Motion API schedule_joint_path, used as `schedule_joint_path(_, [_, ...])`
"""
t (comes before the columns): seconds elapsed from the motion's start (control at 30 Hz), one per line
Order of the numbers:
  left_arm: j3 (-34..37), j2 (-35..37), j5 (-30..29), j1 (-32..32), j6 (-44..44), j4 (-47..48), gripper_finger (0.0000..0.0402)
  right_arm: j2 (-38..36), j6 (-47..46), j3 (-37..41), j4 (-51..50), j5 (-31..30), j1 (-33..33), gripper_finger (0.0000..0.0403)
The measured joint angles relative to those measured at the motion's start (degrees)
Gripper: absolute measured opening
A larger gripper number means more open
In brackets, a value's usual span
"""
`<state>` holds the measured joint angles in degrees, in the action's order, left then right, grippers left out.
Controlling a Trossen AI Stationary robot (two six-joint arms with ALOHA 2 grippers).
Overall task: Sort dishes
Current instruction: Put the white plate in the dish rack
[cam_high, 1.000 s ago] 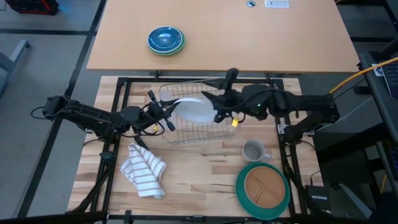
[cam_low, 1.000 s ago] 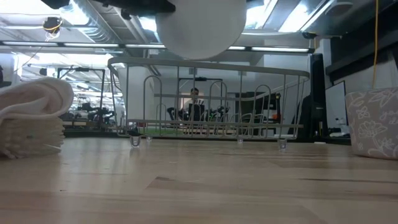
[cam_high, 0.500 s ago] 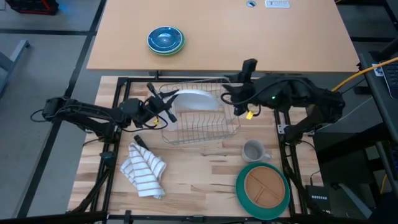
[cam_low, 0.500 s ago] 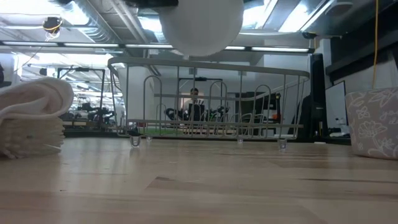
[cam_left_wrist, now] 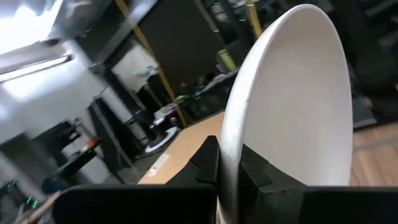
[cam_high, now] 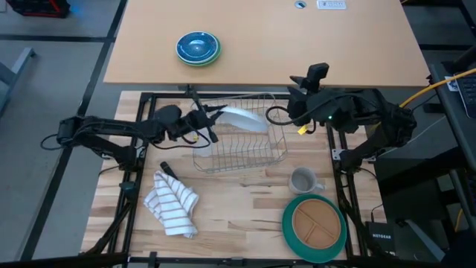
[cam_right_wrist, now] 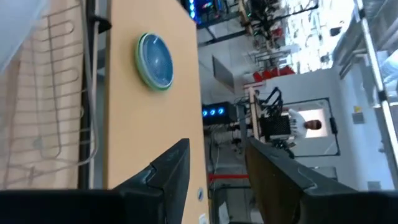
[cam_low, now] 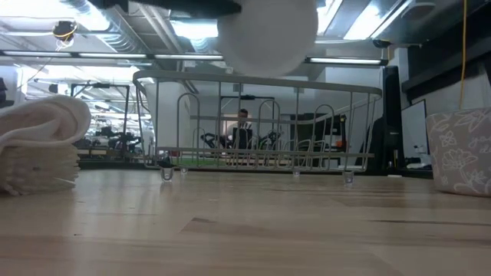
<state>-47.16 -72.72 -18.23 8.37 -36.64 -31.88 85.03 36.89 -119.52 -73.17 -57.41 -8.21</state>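
Left gripper [cam_high: 210, 126] is clamped tight on the rim of the small round white plate [cam_high: 242, 118], holding it on edge and tilted, raised over the far side of the white wire dish rack [cam_high: 239, 155]; in the left wrist view the two dark fingers [cam_left_wrist: 208, 163] pinch the plate's rim on both faces, and the plate [cam_left_wrist: 292, 106] fills about a third of that view. From table height the plate [cam_low: 267, 37] hangs above the rack's top rail [cam_low: 257, 79], not touching it. Right gripper [cam_high: 303, 91] sits just past the rack's far right corner, near the far edge of the wooden work surface [cam_high: 245, 197]; its fingers [cam_right_wrist: 168, 168] stand apart with nothing between them, clear of the plate. The rack sits at the middle of the work surface towards the far edge. Small grey mug [cam_high: 303, 180] stands near the rack's near right corner. At the near right corner of the surface the round tan wood-coloured plate [cam_high: 316, 225] lies flat on top of the larger round dark green plate [cam_high: 290, 228]. A striped white cloth [cam_high: 172, 202], crumpled, lies towards the near left. Blue bowls stacked on a green one [cam_high: 198, 48] sit on the separate tan table [cam_high: 335, 52] beyond. A person [cam_low: 242, 130] is visible in the room behind the rack.
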Motion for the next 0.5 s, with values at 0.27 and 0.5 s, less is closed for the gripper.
schedule_joint_path(0.27, [0.02,-3.79,8.35,5.01,-11.12,0.24,0.0004,-0.04,-10.09,0.0,-9.95,4.96,0.0,0.0159])
schedule_joint_path(0.5, [0.02,-3.69,20.78,10.23,-12.79,3.17,0.0004,-0.04,-12.69,1.46,-12.12,12.9,-0.02,0.0159])
